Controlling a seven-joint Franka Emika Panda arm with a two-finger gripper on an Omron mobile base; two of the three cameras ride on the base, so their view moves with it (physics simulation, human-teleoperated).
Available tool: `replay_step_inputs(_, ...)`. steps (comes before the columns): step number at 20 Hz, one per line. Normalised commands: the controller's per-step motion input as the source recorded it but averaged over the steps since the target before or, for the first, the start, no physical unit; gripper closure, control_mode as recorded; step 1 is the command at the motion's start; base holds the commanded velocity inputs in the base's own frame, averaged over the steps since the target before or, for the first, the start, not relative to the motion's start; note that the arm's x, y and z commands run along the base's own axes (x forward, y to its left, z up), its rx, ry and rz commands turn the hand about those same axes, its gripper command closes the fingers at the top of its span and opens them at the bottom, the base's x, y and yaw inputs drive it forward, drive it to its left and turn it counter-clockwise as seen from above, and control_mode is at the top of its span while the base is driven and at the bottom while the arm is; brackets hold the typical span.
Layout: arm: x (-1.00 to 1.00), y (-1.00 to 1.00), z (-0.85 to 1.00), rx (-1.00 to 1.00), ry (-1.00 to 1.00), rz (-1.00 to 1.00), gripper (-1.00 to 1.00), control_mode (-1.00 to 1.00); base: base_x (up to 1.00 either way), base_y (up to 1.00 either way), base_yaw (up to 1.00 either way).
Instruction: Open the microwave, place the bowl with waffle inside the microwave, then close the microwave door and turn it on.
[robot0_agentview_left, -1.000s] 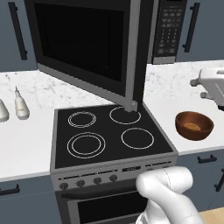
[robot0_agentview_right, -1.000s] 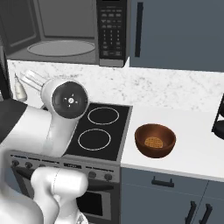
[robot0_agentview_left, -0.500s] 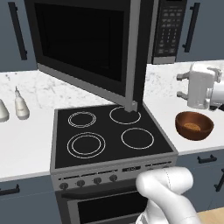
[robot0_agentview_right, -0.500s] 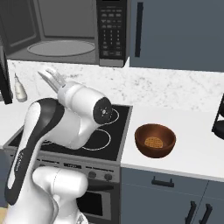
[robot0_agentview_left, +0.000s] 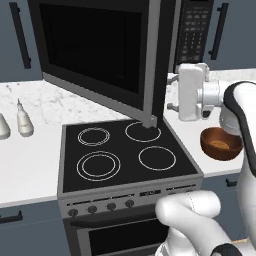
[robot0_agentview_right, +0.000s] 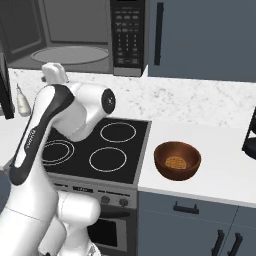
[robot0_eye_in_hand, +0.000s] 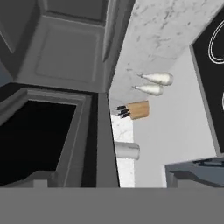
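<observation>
Risk: the microwave door (robot0_agentview_left: 100, 55) stood swung wide out over the stove (robot0_agentview_left: 125, 157), and in the left base view the robot's hand sat just beside its free edge; in my judgement a careless sweep toward the bowl could knock the door or push it partly shut.
Second risk: the bowl (robot0_agentview_right: 177, 160) was glossy and round-walled, so a grip on its rim could slip or tip it and spill the waffle (robot0_agentview_right: 175, 163).
Third risk: carrying the bowl up into the microwave (robot0_agentview_right: 75, 35) meant passing over the stove and under the cabinet; a tilted carry could catch the cavity's lower lip.
Tool: its fingertips were not clearly seen in any view; going by its spread, the jaws stood wide apart, and nothing showed between them or against them. I judged it empty.
Hand's outlook: the hand view looked along the door's inner frame toward a knife block (robot0_eye_in_hand: 135, 110) and two pale bottles (robot0_eye_in_hand: 155, 84) on the tabletop (robot0_eye_in_hand: 175, 131).
Bowl's place: on the tabletop just right of the stove, upright, apart from the arm.
Waffle's place: lying flat in the bowl's bottom.
Stage: door open, bowl not yet picked up.
</observation>
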Motion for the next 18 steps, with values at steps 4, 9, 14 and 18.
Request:
replay_step_inputs(4, 0.69, 0.34, -0.04, 0.23, 0.26, 0.30, -1.00, -1.00, 0.00, 0.00, 0.00)
replay_step_inputs(9, 0.33, 0.46, -0.07, 0.17, 0.19, 0.25, -1.00, -1.00, 0.00, 0.00, 0.00)
replay_step_inputs(14, 0.00, 0.59, 0.00, 0.08, 0.16, 0.18, -1.00, -1.00, 0.00, 0.00, 0.00)
replay_step_inputs(18, -0.04, 0.73, 0.00, 0.05, 0.11, 0.18, -1.00, -1.00, 0.00, 0.00, 0.00)
